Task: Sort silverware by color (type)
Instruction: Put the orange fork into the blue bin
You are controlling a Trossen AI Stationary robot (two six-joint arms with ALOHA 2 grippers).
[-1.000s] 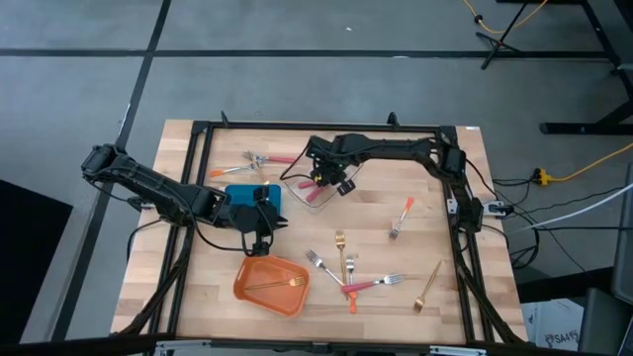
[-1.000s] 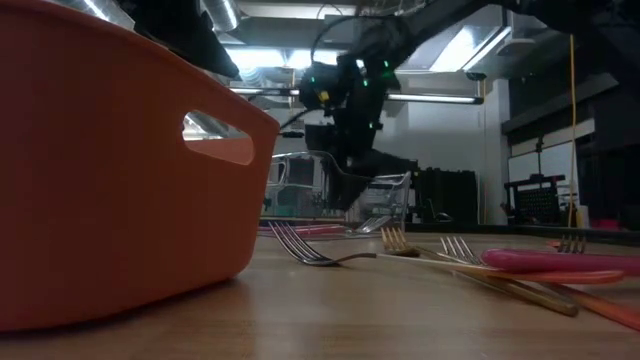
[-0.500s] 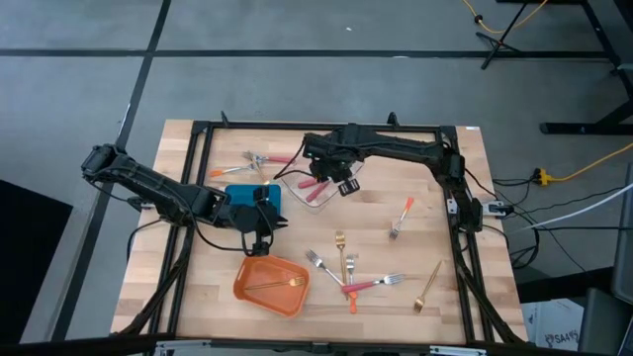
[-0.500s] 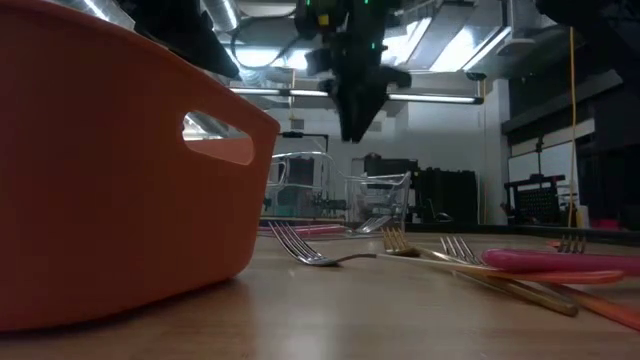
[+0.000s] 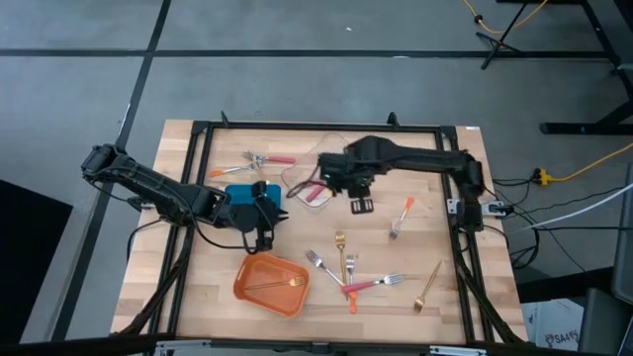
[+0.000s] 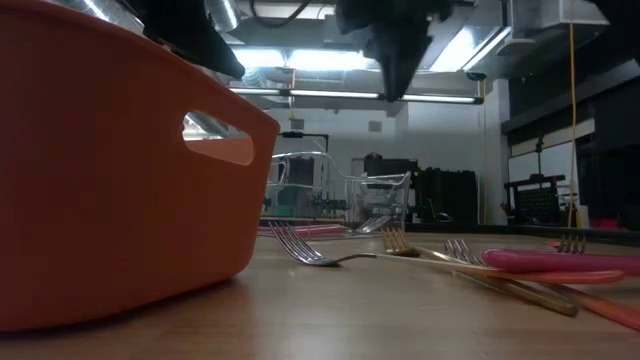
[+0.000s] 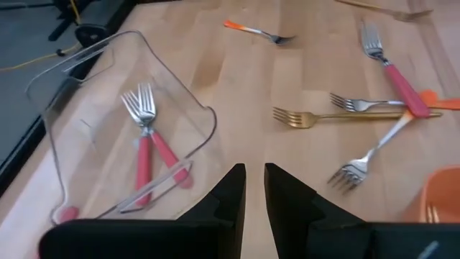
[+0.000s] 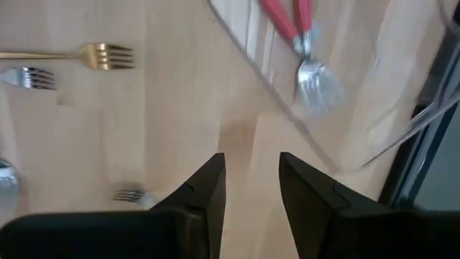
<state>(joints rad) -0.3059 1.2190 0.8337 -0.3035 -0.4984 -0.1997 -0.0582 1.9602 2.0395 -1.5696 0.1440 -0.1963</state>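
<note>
Both end effectors are slightly spread and empty: the right end effector hangs beside the clear bin holding two red forks, the left end effector above the orange bin. Loose forks overlap mid-table, so a pinch there risks dragging neighbours along.

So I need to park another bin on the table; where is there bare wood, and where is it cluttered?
Bare wood lies between the clear container and the orange-handled fork, under the right tool, and along the front edge right of the orange bin, up to the gold fork. The fork cluster at front centre is crowded.
</note>
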